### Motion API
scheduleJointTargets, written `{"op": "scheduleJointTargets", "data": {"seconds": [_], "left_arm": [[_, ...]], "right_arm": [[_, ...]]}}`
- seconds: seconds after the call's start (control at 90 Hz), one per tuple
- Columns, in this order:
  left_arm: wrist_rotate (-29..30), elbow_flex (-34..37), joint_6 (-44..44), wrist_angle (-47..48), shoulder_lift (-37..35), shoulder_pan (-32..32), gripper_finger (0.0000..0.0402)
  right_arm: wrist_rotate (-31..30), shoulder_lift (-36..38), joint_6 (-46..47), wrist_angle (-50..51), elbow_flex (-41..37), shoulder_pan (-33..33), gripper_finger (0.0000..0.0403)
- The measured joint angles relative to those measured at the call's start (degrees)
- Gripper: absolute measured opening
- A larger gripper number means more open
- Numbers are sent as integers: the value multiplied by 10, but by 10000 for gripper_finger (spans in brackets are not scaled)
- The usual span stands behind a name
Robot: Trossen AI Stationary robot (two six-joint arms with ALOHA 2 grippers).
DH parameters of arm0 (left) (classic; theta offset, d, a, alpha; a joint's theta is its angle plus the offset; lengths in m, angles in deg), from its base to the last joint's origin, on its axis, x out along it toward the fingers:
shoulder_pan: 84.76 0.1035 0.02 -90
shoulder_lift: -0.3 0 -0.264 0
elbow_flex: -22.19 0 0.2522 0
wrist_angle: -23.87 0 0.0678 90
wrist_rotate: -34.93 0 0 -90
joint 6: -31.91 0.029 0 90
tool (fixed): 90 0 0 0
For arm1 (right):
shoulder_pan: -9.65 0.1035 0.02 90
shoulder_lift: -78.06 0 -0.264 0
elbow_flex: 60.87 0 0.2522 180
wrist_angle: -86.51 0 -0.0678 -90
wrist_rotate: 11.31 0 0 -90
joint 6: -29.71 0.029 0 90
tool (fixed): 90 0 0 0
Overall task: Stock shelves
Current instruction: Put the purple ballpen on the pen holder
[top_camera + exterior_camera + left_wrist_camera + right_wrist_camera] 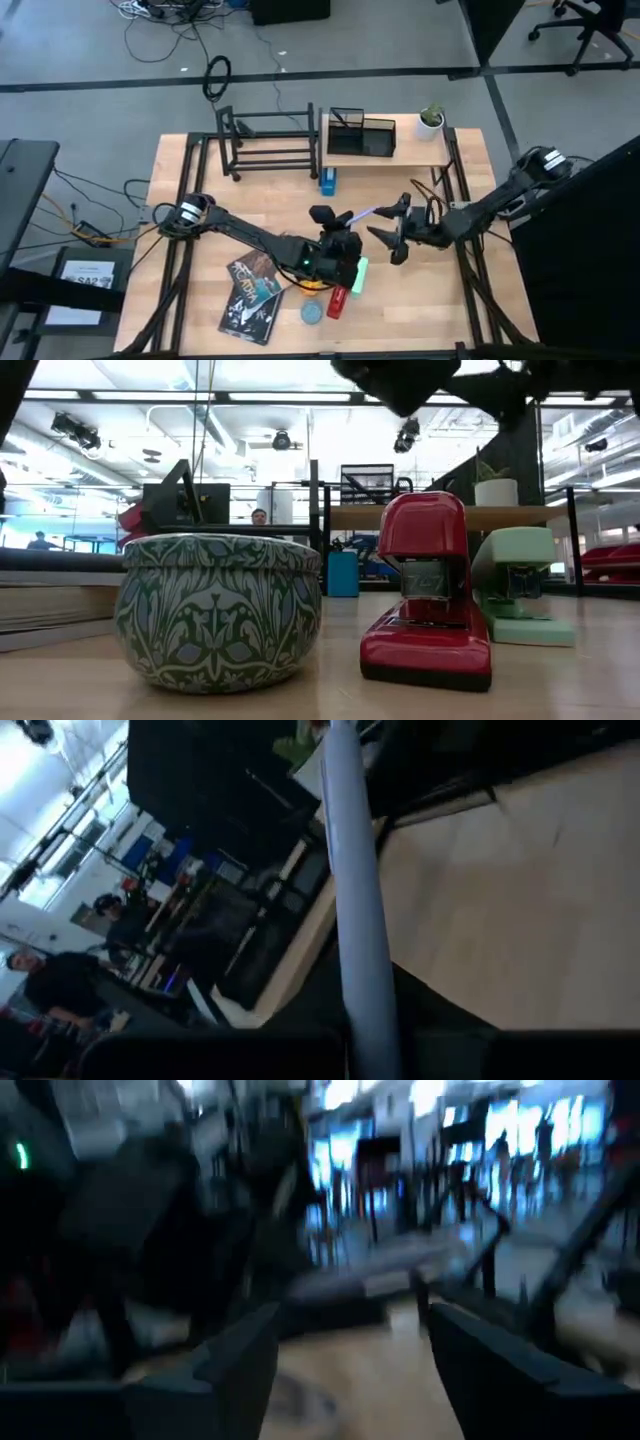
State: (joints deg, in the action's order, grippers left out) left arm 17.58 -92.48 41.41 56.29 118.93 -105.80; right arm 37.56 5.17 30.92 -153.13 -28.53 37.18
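The left gripper point(345, 222) sits mid-surface clamped on a pale lavender pen point(362, 214), which sticks out toward the right gripper point(392, 232), spread wide open just beside its tip. Both shelves are at the far edge, well away from the grippers: the black rack point(268, 142) on the left, the wooden plank point(385, 152) right next to it. Red stapler point(338, 301), green stapler point(358, 277) and a patterned tin point(218, 608) lie near the front.

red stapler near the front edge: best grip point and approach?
Grip the red stapler across its narrow body, mid-length, coming straight down. The low view shows it tall and slim on a wider flat base, upright on the table. The green stapler and the tin sit close beside it, so top-down keeps the jaws clear of both.
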Motion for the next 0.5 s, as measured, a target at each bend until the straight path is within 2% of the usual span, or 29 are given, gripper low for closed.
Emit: {"op": "scheduleJointTargets", "data": {"seconds": [0.089,0.156,0.3,0.5], "left_arm": [[0,0,45,-40,-1,-3,0],[0,0,73,-66,-1,-4,0],[1,0,108,-97,-1,-6,0],[1,0,129,-111,-1,-6,0]], "right_arm": [[60,-46,-1,-108,1,-16,207],[75,-76,7,-156,1,-20,199],[75,-107,41,-153,8,-23,178],[94,-115,14,-155,41,-18,140]]}}
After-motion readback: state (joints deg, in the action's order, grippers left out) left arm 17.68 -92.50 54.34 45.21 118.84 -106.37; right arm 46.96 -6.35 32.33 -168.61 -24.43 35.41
